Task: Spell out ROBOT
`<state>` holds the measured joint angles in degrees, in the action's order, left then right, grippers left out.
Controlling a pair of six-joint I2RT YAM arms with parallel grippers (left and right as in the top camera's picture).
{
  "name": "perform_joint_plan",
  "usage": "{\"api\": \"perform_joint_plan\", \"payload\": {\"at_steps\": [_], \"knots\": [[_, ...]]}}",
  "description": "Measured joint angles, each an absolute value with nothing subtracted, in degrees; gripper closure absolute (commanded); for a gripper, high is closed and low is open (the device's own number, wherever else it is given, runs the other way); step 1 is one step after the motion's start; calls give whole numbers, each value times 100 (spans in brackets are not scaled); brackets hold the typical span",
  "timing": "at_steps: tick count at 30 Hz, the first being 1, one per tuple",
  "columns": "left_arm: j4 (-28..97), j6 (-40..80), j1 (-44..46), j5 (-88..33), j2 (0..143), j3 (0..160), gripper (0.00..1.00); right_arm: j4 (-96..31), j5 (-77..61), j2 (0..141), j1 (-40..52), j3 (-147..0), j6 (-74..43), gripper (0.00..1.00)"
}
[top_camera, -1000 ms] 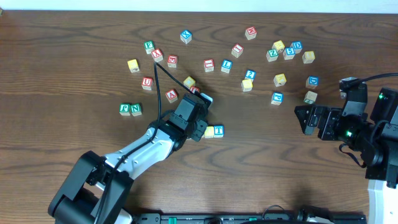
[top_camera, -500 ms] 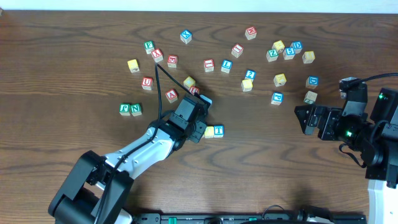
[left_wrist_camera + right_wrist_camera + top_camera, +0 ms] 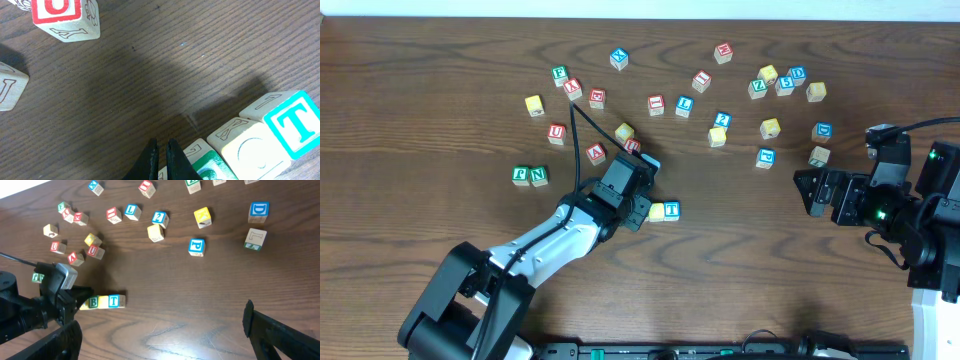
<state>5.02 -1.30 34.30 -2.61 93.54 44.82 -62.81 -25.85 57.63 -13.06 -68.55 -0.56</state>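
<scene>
Cubes [image 3: 663, 211] touching — green B [image 3: 93, 302], yellow O [image 3: 255, 150], blue T [image 3: 295, 122] — left fingers [image 3: 150, 160] closed empty, right fingers [image 3: 280, 332] apart.

The green-lettered B cube [image 3: 93, 302], yellow O cube [image 3: 250, 150] and blue-lettered T cube [image 3: 671, 209] lie touching in one row.

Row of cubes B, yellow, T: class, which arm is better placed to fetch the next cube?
Probably the left arm: its shut jaws sit at the B cube end of the row, a loose yellow cube nearby; the right arm, jaws open, is far across the table.
</scene>
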Motion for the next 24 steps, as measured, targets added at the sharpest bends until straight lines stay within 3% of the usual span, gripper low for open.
{"api": "perform_joint_plan", "payload": {"at_steps": [24], "knots": [[447,-130,3430,-261,9354,4482,93,-6281,-2585,5763,-1306,-6855,-56,1]]}}
